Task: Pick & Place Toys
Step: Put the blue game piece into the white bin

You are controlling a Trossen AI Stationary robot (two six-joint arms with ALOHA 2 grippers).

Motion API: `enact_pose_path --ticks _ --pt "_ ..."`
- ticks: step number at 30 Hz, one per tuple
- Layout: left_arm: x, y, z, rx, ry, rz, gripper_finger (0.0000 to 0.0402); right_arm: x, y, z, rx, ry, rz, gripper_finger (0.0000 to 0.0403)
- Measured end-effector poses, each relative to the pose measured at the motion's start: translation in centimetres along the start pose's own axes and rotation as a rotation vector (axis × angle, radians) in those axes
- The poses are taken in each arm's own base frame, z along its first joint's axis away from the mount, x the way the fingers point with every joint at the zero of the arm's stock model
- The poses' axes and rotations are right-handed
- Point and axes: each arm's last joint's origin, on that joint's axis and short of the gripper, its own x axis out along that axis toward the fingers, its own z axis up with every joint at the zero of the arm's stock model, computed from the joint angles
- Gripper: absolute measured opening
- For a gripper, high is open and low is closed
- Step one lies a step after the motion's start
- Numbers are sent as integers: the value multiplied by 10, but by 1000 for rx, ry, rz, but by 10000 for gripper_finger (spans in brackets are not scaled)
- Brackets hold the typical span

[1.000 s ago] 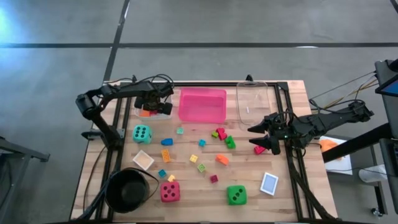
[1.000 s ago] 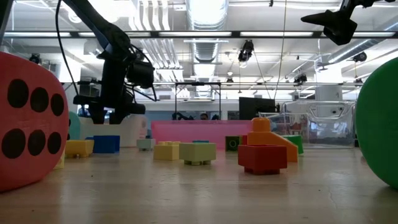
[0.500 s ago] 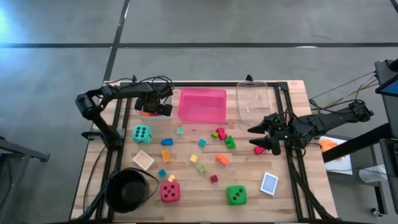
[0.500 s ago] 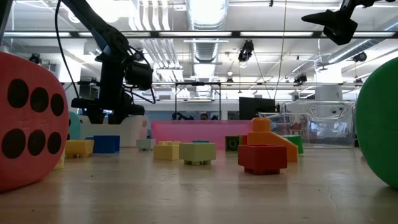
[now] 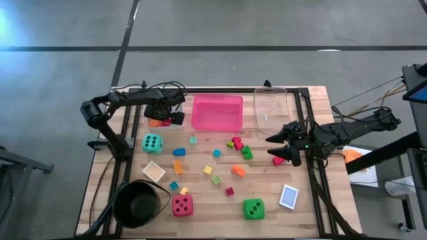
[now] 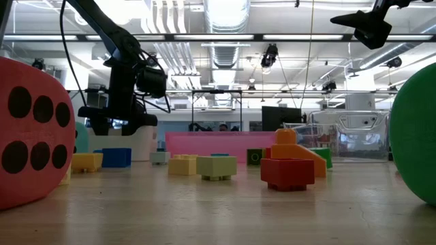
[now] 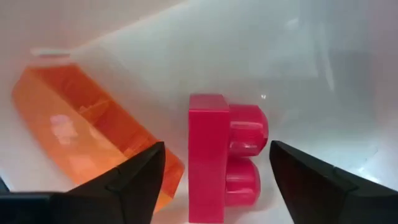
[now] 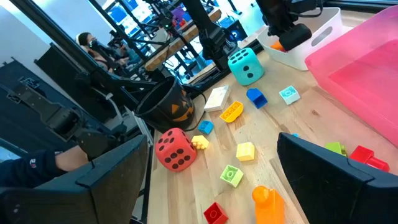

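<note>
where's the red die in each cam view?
High: red die at the bottom, right of black bowl.
Low: die fills the left edge.
Left wrist: not in it.
Right wrist: die beside the bowl.
Shared landmark: pink tray.

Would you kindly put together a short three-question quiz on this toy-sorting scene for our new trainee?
1. True or false: the left gripper is above the white tray, and a red block lies in that tray beside an orange block.
2. Which tray stands directly between the white tray and the clear tray? A) the pink tray B) the black bowl C) none
3. Fill in: the die nearest the black bowl is the ___ die.

Key: 1 true; 2 A; 3 red.
</note>
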Motion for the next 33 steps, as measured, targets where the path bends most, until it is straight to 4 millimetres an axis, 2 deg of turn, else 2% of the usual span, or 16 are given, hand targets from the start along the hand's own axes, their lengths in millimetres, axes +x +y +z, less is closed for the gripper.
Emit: enact_pose_path --ticks 8,12,16,19,23,28,33 --pt "-9 3 -2 53 -19 -18 303 0 0 0 2 0 0 348" --pt "-32 2 -3 153 -55 -50 304 0 0 0 2 0 0 348" --pt "-65 -7 -12 291 -129 -123 304 0 0 0 1 -1 0 348" --pt "-83 -19 -32 461 -185 -173 305 0 0 0 2 -1 0 348" --pt "-96 -40 -71 734 -204 -228 305 0 0 0 2 -2 0 348" --pt "-98 -63 -118 948 -184 -255 305 0 0 0 2 -2 0 348" --pt "-87 -78 -139 1040 -168 -240 305 0 0 0 1 -2 0 348"
